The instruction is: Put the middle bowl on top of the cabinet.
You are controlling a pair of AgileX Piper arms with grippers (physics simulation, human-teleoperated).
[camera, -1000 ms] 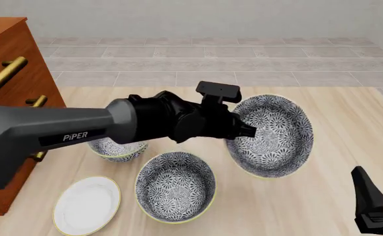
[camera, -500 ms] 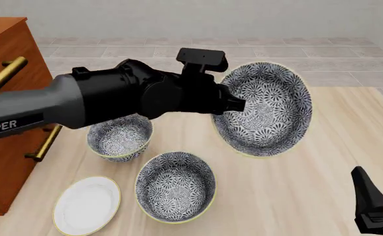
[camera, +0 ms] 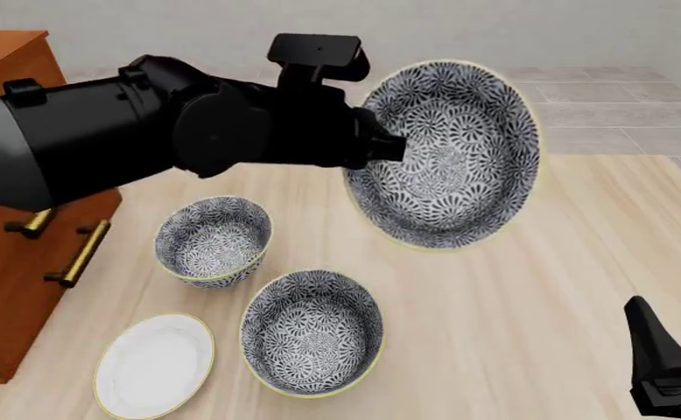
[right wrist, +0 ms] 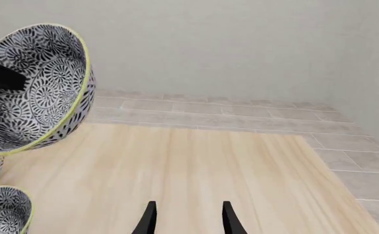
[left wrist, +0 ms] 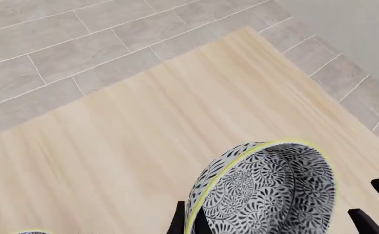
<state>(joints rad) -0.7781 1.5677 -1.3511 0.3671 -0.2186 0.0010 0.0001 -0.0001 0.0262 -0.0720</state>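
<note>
Three patterned bowls: one bowl [camera: 445, 157] held up on edge in the left gripper [camera: 378, 150], two bowls [camera: 214, 241] [camera: 312, 331] on the table below and left of that gripper. One white plate [camera: 154, 365]. One cabinet [camera: 14, 219]. Two grippers, counting the right gripper [right wrist: 185, 217].

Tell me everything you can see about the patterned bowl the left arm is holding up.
The deep round bowl with dense grey-and-white floral pattern and thin yellow rim hangs in the air, tipped on its side, opening toward the camera. The left gripper pinches its rim. It touches nothing else, above the pale wooden table.
</note>
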